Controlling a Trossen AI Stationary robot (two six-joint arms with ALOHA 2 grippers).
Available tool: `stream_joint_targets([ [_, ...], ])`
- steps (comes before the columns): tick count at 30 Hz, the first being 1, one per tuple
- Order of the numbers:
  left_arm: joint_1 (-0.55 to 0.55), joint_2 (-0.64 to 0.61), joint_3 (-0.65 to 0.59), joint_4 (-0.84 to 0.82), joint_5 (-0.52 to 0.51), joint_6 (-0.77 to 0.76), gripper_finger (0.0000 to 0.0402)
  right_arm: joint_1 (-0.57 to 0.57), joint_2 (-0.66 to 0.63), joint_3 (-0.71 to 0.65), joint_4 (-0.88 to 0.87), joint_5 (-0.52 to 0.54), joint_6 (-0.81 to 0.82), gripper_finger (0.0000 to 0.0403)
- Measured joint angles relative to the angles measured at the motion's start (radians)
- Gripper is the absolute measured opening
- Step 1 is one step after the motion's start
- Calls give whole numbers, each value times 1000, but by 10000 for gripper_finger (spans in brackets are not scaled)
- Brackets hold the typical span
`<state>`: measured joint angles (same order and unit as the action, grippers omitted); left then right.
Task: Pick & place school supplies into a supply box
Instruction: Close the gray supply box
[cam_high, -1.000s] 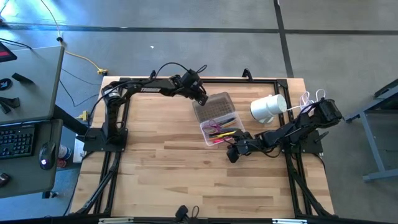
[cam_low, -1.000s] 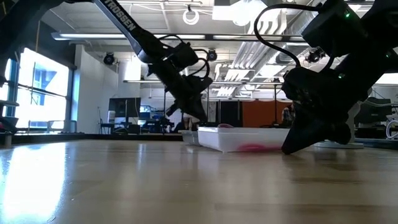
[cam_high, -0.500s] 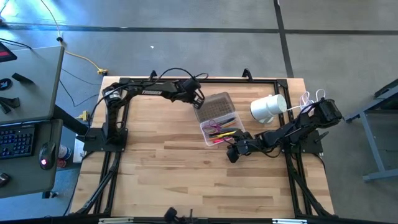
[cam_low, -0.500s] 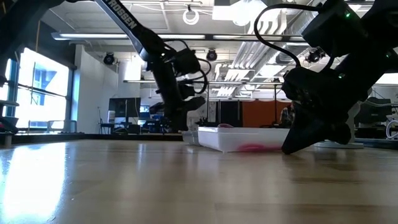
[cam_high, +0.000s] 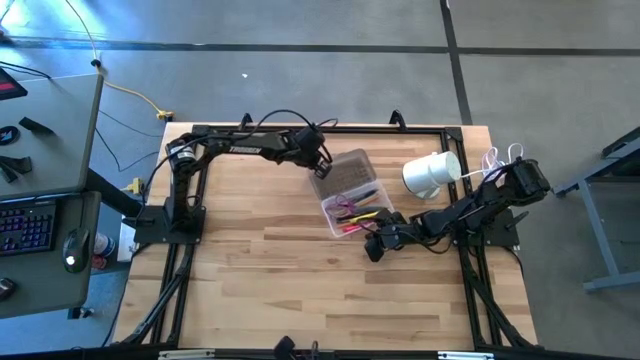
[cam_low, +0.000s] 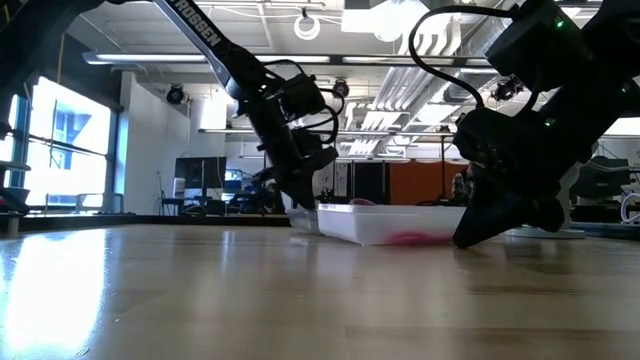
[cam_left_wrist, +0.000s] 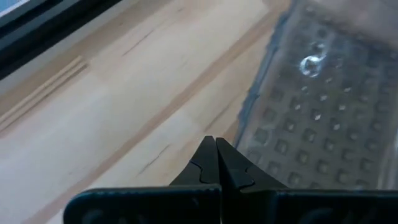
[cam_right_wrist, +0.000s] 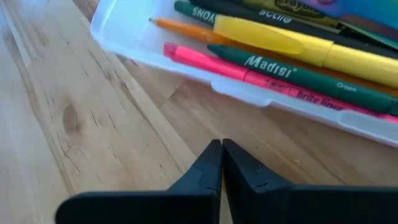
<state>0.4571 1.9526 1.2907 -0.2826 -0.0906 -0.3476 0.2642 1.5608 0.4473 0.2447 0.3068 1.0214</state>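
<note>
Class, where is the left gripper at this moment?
In the high view the left gripper is shut at the table's far side, at the left edge of the supply box's open lid, left of the white cylinder.

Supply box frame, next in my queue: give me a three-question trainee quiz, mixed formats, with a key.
1. True or false: the supply box lies open, its textured lid folded back flat on the table.
2. Which claw sits at the lid's edge? A) left claw B) right claw C) neither
3. Fill in: both claws have their fingers ____.

Key
1. True. In the high view the tray with the pens is uncovered, and the lid lies beside it.
2. A. The left wrist view shows its tips at the lid's rim; the right claw rests on the table just outside the tray's long side.
3. Shut, with nothing held.
</note>
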Motion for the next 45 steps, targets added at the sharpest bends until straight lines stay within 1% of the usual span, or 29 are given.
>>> stream_joint_targets([
  [3,-8,0,0,1,11,3,14,0,0,0,0,1,0,0],
  [8,-20,0,0,0,64,15,14,0,0,0,0,4,0,0],
  [17,-70,-31,-1,-17,60,31,14,0,0,0,-11,15,5,0],
  [23,-136,-104,1,-12,52,54,14,1,-1,0,-21,24,11,0],
  [26,-168,-142,2,-7,30,55,14,1,-1,0,-21,23,18,0],
  [31,-212,-187,3,3,21,54,22,3,-1,0,-20,19,18,0],
  [34,-244,-200,5,8,21,54,13,6,-1,0,-19,24,19,0],
  [39,-306,-201,6,36,21,49,13,6,-1,0,-19,24,19,0],
  [42,-355,-200,6,73,39,30,22,6,0,0,-18,21,15,0],
  [45,-411,-190,-1,107,69,26,20,6,0,0,-16,18,10,0],
])
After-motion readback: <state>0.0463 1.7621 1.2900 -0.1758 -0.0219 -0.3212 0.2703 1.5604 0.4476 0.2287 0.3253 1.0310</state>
